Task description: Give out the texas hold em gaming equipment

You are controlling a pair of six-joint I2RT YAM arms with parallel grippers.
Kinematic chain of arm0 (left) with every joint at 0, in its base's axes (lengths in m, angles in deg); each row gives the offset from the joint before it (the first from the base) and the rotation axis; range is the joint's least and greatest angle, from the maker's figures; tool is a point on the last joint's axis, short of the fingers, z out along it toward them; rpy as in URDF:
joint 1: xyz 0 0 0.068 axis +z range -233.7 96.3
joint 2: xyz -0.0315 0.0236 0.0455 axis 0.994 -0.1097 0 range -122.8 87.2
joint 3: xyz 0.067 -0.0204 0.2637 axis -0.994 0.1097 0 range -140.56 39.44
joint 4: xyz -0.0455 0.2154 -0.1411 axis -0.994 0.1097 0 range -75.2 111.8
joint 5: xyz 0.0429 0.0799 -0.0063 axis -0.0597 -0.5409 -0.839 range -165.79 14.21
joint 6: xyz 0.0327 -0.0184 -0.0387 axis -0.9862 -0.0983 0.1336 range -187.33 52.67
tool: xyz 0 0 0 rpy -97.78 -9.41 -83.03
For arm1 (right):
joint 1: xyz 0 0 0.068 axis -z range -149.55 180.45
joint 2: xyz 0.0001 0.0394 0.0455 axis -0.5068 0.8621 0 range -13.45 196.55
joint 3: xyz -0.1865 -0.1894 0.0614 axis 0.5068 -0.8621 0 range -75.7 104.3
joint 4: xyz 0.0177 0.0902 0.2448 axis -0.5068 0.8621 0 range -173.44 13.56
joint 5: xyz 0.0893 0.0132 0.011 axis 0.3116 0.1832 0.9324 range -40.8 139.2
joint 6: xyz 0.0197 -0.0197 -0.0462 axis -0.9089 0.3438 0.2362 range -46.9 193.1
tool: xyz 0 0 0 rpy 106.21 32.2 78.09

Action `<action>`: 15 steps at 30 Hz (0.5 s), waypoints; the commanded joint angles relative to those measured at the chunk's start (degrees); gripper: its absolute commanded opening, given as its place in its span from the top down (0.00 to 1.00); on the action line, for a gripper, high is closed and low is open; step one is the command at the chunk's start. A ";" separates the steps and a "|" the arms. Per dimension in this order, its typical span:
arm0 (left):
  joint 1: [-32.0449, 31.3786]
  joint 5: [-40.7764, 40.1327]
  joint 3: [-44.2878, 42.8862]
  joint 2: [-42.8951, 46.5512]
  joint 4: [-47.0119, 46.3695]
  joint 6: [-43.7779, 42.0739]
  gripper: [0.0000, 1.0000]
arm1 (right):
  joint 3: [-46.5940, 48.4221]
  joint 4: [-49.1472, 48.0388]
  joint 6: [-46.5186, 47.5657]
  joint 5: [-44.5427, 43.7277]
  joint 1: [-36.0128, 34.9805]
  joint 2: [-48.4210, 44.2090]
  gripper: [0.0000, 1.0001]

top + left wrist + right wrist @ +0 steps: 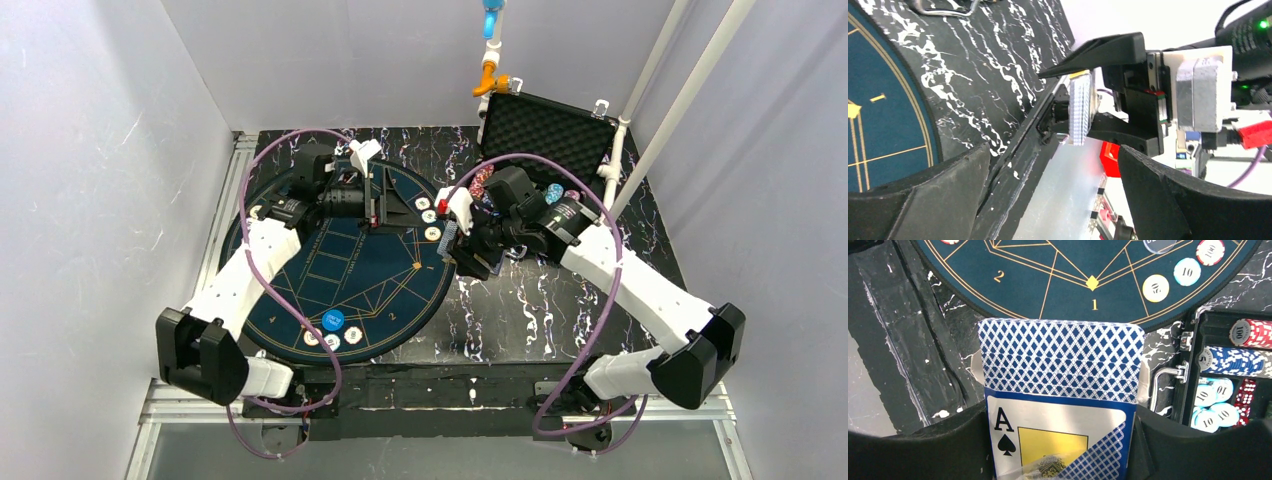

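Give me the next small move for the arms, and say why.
Probably ease the left gripper forward to pinch a card from the deck. It is open and faces the deck's edge, and the right gripper is clamped on the deck, holding it out toward it.

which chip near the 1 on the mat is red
The 100 chip, rightmost in the right wrist view; the 50 chip is yellow, the 10 chip light blue.

bright even light | soft shadows | left wrist background overexposed
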 commanded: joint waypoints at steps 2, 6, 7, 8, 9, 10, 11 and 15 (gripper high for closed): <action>-0.27 5.95 -0.52 -2.71 0.44 1.43 0.02 | 3.08 2.87 2.39 3.15 -0.06 0.18 0.99; -2.71 10.04 -3.28 -5.38 0.49 -1.36 0.02 | 5.94 7.94 3.56 6.81 -0.07 3.45 0.99; -3.61 10.86 -4.41 -6.53 1.31 -1.96 0.02 | 5.80 7.63 3.87 7.00 -0.13 3.21 0.99; -4.55 11.33 -5.07 -7.36 1.56 -2.40 0.02 | 5.66 7.38 3.58 7.06 -0.15 3.26 0.99; -5.39 11.38 -5.43 -7.97 1.61 -2.85 0.02 | 5.74 7.33 3.39 7.07 -0.15 3.50 0.99; -6.43 10.94 -5.63 -8.54 2.02 -3.50 0.02 | 5.83 7.28 3.32 7.05 -0.15 3.65 0.99; -7.20 10.77 -5.67 -8.92 2.00 -3.87 0.03 | 5.83 7.06 3.11 6.95 -0.13 3.68 0.99; -9.36 10.18 -5.27 -10.59 2.14 -3.72 0.09 | 6.60 6.09 2.31 6.10 -0.15 4.27 0.99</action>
